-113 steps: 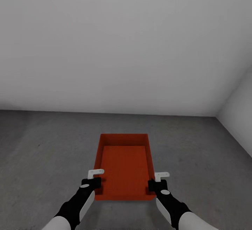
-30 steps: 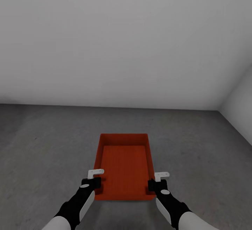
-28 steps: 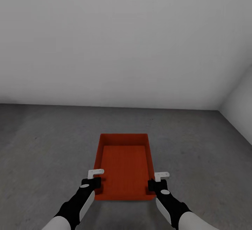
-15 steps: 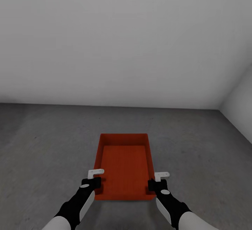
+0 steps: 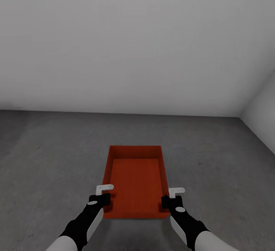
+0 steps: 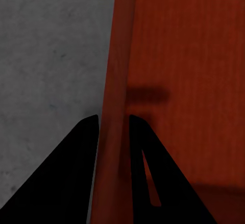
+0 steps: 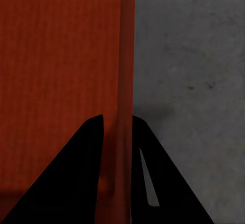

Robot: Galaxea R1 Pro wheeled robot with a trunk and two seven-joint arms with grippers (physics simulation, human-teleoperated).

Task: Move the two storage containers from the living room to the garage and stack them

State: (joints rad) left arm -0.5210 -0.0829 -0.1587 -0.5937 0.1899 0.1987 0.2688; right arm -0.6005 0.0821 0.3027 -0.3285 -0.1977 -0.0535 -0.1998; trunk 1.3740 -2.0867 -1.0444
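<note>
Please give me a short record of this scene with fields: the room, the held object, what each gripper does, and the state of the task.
room: garage, dark grey floor, pale grey wall
held object: one red-orange storage container, open top, nothing inside
left gripper: shut on the container's left wall, one of its fingers on each side
right gripper: shut on the container's right wall
container height: cannot tell whether it touches the floor
second container: not yet stacked

A red-orange bin (image 5: 136,182) is held out above the dark grey floor (image 5: 49,159). The left gripper (image 5: 105,199) grips the bin's left wall, the right gripper (image 5: 165,202) its right wall. A pale wall (image 5: 130,44) stands beyond the bin.
</note>
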